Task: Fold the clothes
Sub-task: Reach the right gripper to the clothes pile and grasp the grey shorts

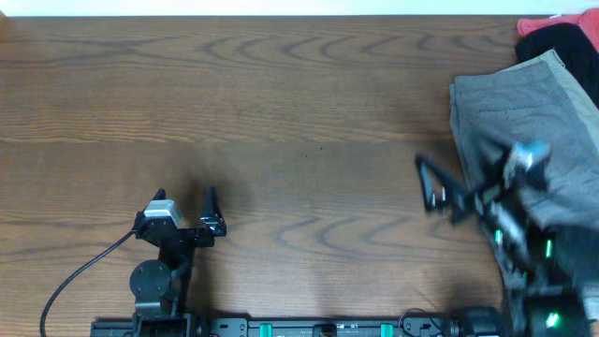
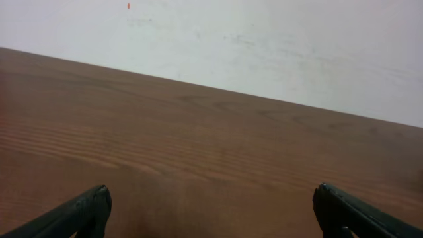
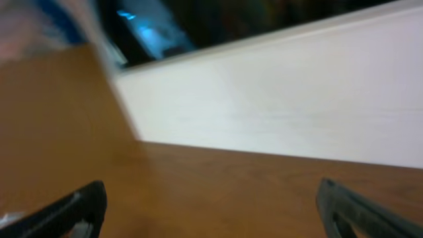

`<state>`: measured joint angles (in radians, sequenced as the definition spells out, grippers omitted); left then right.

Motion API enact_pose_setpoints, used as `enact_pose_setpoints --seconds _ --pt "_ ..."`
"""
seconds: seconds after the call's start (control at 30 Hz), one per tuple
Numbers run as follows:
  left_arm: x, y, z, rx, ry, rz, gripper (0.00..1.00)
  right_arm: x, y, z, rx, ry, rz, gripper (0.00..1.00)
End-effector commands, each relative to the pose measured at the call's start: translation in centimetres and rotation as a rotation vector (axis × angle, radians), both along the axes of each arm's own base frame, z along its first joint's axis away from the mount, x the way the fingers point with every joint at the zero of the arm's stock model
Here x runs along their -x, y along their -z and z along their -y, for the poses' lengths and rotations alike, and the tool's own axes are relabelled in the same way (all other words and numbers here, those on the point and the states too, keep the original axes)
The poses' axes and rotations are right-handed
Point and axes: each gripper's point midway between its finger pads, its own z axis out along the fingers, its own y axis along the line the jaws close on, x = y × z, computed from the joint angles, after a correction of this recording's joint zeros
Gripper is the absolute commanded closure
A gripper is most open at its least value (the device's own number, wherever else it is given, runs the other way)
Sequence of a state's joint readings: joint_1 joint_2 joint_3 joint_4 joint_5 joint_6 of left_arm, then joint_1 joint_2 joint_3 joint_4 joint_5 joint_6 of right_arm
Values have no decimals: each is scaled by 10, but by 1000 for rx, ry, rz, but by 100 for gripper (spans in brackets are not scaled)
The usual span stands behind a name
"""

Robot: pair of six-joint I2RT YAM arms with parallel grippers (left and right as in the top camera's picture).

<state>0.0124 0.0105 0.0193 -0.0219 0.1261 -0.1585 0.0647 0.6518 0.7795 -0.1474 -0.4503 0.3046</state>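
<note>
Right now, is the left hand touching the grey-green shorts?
No, the left hand sits open over the wooden table at the left, while the grey-green shorts lie at the far right edge.

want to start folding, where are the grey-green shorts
Overhead view: the grey-green shorts lie at the table's right side, just below the black garment and red garment in the far corner.

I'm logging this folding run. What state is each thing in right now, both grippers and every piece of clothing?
left gripper: open, empty, over bare table.
right gripper: open, empty, blurred, just left of the shorts.
grey shorts: lying on the table's right side, not held.
black garment: bunched at the far right corner, untouched.
red garment: at the corner, mostly cut off by the frame.
</note>
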Motion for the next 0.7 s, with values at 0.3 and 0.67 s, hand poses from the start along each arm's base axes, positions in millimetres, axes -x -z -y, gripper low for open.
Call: enact_pose_setpoints --seconds 0.3,0.67 --pt "1 15 1 -6 8 -44 2 -155 45 94 479 503 -567 1" --pt "1 15 1 -6 8 -44 2 -212 155 128 712 638 -814 6"
